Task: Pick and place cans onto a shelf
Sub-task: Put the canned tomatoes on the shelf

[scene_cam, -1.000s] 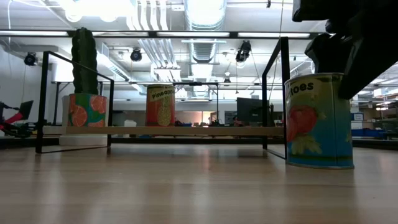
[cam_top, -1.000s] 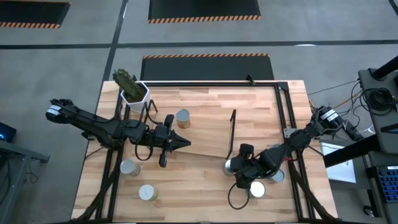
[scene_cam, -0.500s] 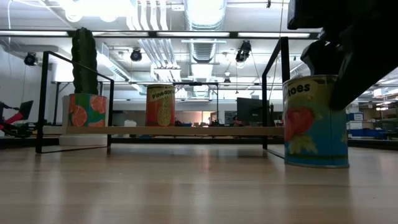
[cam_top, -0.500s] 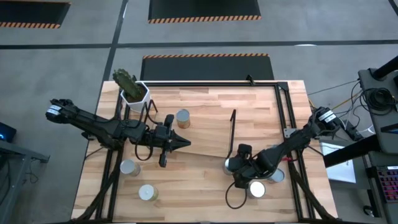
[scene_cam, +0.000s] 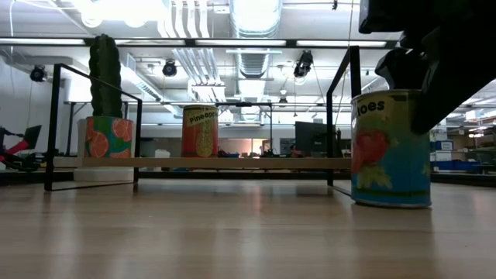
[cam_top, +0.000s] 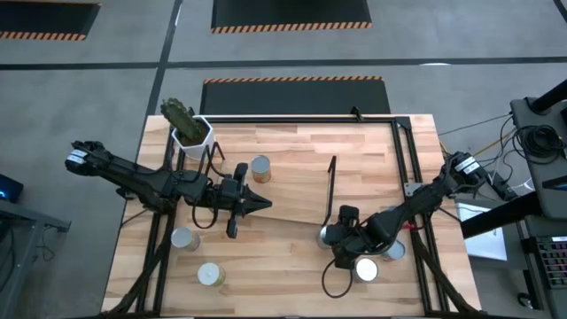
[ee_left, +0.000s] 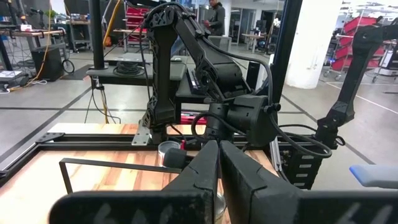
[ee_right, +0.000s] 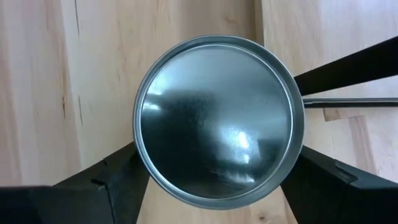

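The right hand (cam_top: 332, 241) is reaching down over a can (ee_right: 219, 119) near the right end of the shelf (cam_top: 292, 186). In the right wrist view its two dark fingers (ee_right: 112, 186) are standing one on each side of the can's round shiny top, right against the rim; whether they are pressing it or only touching I cannot tell. The can is standing upright on the wood; in the low view it (scene_cam: 390, 147) is showing a blue and yellow label with a red fruit and part of a word cut short by the curve. The dark mass of the arm is covering the can's top there.

The left hand (cam_top: 263, 203) is hanging near the worktop's middle, its fingers (ee_left: 205, 168) pressed together with nothing between them.

The shelf (scene_cam: 209, 163) is lying across the far side of the worktop, a wooden board with a black wire frame at each end. A pineapple-labelled can (scene_cam: 200, 132) is sitting on it, and a second can with orange slices (scene_cam: 108, 137) at its left end. From above, more cans are showing on the worktop: two at the near left (cam_top: 183, 237) (cam_top: 209, 274), two beside the right arm (cam_top: 365, 269) (cam_top: 394, 252), the last one partly hidden by the arm.
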`<control>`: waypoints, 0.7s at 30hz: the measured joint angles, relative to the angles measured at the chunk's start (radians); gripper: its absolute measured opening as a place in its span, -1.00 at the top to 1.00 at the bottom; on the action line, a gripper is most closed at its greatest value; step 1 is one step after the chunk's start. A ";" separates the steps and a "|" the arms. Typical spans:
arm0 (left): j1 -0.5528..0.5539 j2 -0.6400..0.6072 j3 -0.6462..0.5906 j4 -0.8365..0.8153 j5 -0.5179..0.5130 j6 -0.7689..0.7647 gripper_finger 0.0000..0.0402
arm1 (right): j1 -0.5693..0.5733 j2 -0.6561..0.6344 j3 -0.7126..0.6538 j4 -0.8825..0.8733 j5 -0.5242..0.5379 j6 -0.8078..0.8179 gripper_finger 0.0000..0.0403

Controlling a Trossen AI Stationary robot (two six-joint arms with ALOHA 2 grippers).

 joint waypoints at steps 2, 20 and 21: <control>0.000 0.000 0.000 0.000 0.000 0.000 1.00 | 0.000 -0.004 0.000 0.017 -0.020 -0.005 -0.46; 0.000 -0.029 0.000 -0.004 0.000 0.052 1.00 | 0.000 -0.004 0.211 0.012 -0.070 -0.026 -0.46; 0.000 -0.034 0.000 -0.007 0.000 0.052 1.00 | 0.000 0.001 0.226 0.014 -0.065 -0.033 -0.46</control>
